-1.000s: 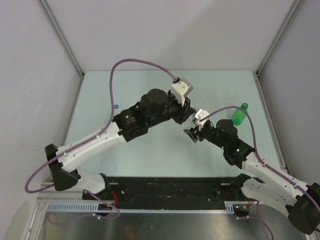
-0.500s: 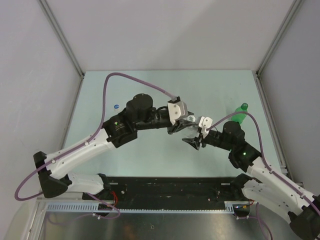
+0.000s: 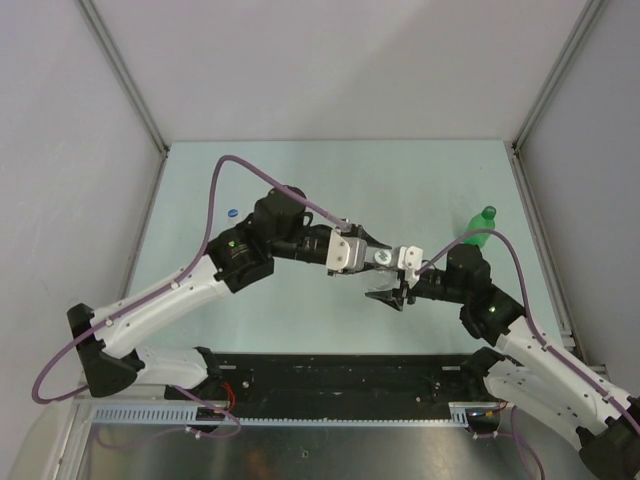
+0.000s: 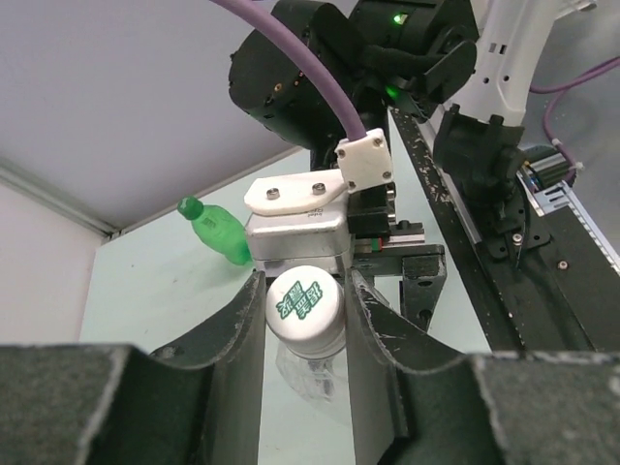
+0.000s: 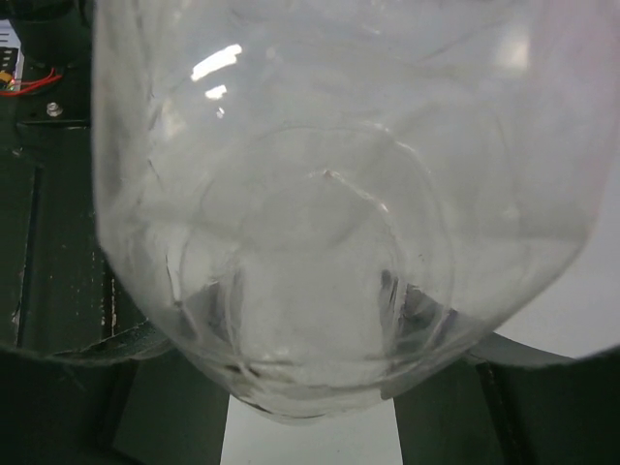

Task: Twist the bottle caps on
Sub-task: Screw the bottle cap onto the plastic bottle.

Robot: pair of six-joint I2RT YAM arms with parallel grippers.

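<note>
**Cap meets bottle mid-table**

The left arm [image 3: 240,255] has swung in from the far side. Its jaws, set narrow, now pinch the white cap [image 4: 303,303] onto the clear bottle [image 5: 291,213], which the right jaws clasp above the table's [image 3: 420,180] middle. Twisting can begin. The bottle seems to be held upright, mouth up.

A green printed emblem of blocky characters, set at a tilt, is seen on the flat top of the small round white plastic cap [image 4: 304,302], which sits on the neck of the clear plastic bottle [image 4: 312,373]. The characters are too small and blurred to be read. No other text, number or sign can be made out.
</note>
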